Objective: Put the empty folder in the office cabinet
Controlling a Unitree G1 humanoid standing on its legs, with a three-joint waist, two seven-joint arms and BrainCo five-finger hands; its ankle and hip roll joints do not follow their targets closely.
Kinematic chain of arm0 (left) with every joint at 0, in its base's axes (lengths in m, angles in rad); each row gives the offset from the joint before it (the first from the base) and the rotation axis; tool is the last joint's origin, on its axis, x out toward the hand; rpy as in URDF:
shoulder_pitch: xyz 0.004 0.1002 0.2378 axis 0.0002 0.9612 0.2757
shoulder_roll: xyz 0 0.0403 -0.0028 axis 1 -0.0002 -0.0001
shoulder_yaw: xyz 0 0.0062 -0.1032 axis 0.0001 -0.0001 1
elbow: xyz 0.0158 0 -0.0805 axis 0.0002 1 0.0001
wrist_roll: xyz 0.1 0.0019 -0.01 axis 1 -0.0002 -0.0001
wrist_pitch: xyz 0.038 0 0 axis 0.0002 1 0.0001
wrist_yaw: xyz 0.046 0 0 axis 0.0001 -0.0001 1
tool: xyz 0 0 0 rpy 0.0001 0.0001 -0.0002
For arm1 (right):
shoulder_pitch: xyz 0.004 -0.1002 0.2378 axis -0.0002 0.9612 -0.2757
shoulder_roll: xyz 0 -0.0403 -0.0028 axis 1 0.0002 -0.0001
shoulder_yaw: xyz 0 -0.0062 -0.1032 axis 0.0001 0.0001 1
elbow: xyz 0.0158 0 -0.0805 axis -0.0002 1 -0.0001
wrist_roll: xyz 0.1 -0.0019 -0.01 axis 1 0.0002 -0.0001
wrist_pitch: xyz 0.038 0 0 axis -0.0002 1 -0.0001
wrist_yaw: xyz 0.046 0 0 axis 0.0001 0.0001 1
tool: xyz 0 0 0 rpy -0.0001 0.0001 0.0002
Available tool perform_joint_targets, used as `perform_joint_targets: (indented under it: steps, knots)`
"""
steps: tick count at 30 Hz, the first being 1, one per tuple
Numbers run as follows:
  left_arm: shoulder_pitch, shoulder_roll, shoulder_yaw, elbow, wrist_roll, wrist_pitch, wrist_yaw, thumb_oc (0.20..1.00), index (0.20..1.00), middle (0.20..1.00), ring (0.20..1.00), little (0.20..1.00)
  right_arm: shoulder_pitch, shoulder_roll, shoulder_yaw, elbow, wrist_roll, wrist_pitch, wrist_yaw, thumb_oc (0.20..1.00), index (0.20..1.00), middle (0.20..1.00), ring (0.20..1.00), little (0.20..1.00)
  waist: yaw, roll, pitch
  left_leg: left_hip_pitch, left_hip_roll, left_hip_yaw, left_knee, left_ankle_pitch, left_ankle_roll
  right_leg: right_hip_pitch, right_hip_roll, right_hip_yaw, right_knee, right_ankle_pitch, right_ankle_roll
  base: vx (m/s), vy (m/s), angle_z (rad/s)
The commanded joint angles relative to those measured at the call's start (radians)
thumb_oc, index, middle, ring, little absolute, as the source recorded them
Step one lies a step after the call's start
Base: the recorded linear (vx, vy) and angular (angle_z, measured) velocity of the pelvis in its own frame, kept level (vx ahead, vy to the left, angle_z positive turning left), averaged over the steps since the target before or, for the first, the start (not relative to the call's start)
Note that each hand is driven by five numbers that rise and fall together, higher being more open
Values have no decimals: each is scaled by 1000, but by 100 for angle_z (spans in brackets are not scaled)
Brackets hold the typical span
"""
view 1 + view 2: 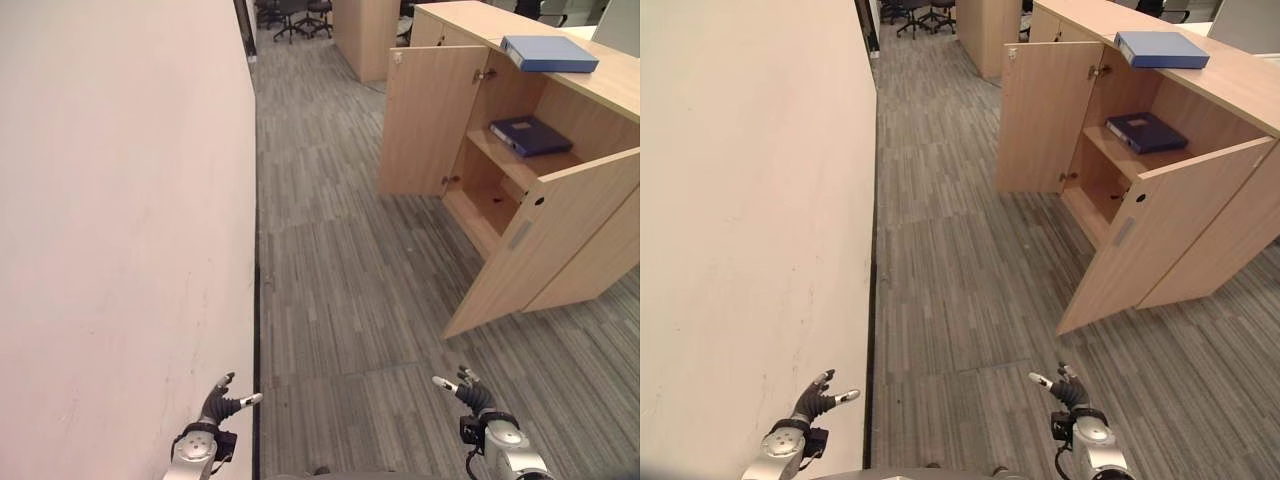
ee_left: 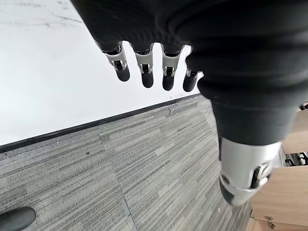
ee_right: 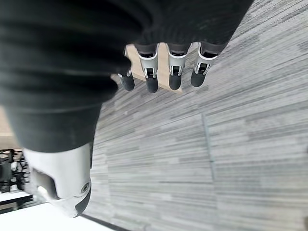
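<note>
Blue folder (image 1: 549,53) flat on top of wooden cabinet (image 1: 600,85), up front-right, well apart from both hands; prob. the one to shelve, since doors stand open on a shelf w/ darker folder (image 1: 530,135) already in (emptiness not checkable). Left hand (image 1: 222,402) and right hand (image 1: 468,391) low over carpet, fingers relaxed, holding nothing. Walk-up still needed, by the look of it.

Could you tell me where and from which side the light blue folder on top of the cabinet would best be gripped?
The light blue folder lies flat on the cabinet top, just above the open compartment. Its near long edge sits close to the top's front rim, so probably pinch that edge from the front, thumb above, fingers beneath. Both hands are open and empty.
</note>
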Motion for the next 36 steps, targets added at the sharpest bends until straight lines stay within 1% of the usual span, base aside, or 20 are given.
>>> perform_joint_targets:
  steps: [1, 10, 26, 32, 36]
  knots:
    - [-11, 30, -5, -37, -35, -25, -7, 1000, 1000, 1000, 1000, 1000, -17, 5, 6, 0, 30, -16, 10, 1000, 1000, 1000, 1000, 1000, 15, -59, -23, -47, 81, -5, 1, -19, -85, -49, -144, 34, 8, 18, 134, 0, 0, 0]
    - [-16, 25, -10, 10, -30, -23, -1, 1000, 1000, 1000, 1000, 1000, -14, 15, 5, 49, 42, -7, 16, 1000, 1000, 1000, 1000, 1000, 13, -57, -23, -48, 86, -12, 1, -17, -87, -43, -139, 38, -3, 17, 132, 0, 0, 0]
    - [-16, 28, -15, 7, -33, -20, -1, 1000, 1000, 1000, 1000, 1000, -10, 6, 7, 70, 31, 3, 16, 1000, 1000, 1000, 1000, 1000, 12, -55, -20, -57, 94, -28, 1, -12, -94, -43, -126, 42, -6, 6, 123, 2, -4, 0]
    - [-21, 33, -15, -1, -41, -17, -5, 1000, 1000, 1000, 1000, 1000, -5, 1, -3, 70, 39, 6, 16, 1000, 1000, 1000, 1000, 1000, 6, -50, -9, -69, 107, -33, 1, -6, -102, -51, -115, 36, 3, -7, 117, 20, -61, 2]
    - [-31, 39, -15, 2, -42, -15, -7, 1000, 1000, 1000, 1000, 1000, -3, -3, -16, 68, 53, 5, 15, 1000, 1000, 1000, 1000, 1000, 1, -43, 0, -70, 120, -32, 1, 1, -110, -61, -107, 27, 34, -24, 109, 37, -74, 3]
